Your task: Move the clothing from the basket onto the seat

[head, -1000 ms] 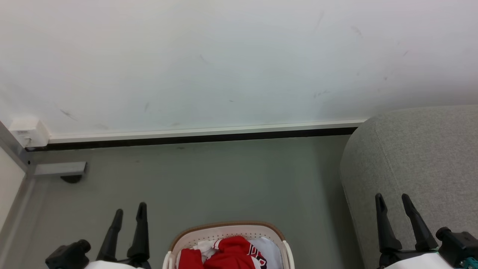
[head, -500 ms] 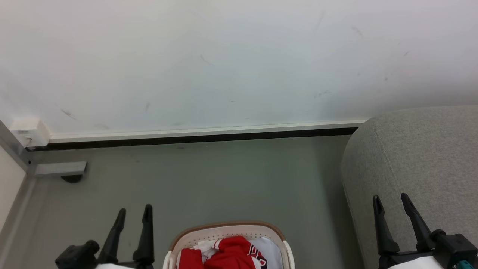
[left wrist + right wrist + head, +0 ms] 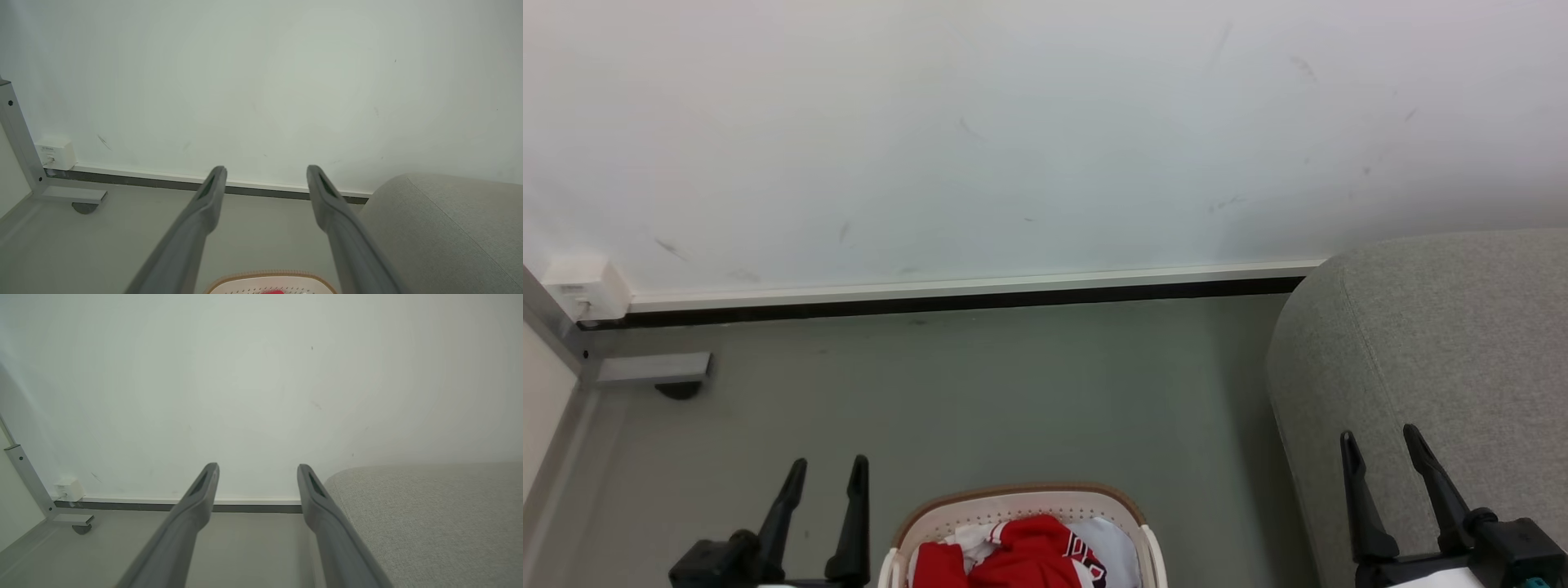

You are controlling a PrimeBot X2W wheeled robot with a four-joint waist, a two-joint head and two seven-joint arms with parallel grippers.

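You see the clothing (image 3: 1021,555), red with white trim, heaped in the cream, brown-rimmed basket (image 3: 1013,495) at bottom centre; the grey seat (image 3: 1445,343) stands at lower right.

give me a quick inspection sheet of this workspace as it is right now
surface: grey-green smooth floor, a few faint marks
job's things: bright red sports clothing with white trim piled in the rounded cream-white perforated plastic basket; large light grey woven-fabric seat to the robot's right, nothing on its visible part
clutter: nothing seen
grippers: left gripper open, holding nothing, left of the basket; right gripper open, holding nothing, seen against the seat
cables: a short lead plugged in at the white wall box
surroundings: scuffed white wall, dark skirting strip, white wall box, grey metal frame foot
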